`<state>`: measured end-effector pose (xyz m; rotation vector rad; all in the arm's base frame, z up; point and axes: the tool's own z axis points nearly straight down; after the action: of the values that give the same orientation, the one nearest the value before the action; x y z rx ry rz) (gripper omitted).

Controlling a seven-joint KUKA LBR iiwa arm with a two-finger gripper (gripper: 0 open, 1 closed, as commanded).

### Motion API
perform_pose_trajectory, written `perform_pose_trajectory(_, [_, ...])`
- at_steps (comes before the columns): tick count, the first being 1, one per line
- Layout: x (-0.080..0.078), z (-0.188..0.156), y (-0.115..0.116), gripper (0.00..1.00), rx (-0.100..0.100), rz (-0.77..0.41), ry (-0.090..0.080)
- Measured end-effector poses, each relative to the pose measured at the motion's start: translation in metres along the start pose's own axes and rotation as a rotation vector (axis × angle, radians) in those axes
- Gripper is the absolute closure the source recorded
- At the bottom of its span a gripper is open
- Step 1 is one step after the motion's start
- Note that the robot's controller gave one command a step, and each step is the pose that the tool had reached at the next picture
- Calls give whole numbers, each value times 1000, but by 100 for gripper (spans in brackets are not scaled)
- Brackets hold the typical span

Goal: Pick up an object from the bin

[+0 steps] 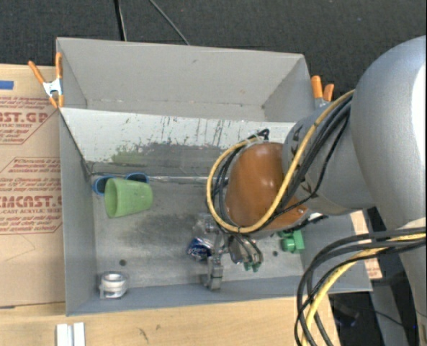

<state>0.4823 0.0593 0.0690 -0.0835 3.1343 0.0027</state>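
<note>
Jaws hang low by the near wall of the bin (177, 85), released or clenched I cannot tell. Small blue crumpled thing (198, 249) lies just left of them, green piece (292, 242) to their right. Best centre squarely over one, clear of that wall, before closing.

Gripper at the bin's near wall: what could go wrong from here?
The gripper sits low, close to the near wall, so it might scrape it. The small blue thing lies just beside it and might be nudged away instead of caught. The green block close by could get bumped too.
</note>
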Motion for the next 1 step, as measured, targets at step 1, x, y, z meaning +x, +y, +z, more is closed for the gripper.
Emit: perform_pose_trajectory(1, [1,-2,0,100,0,-2,5])
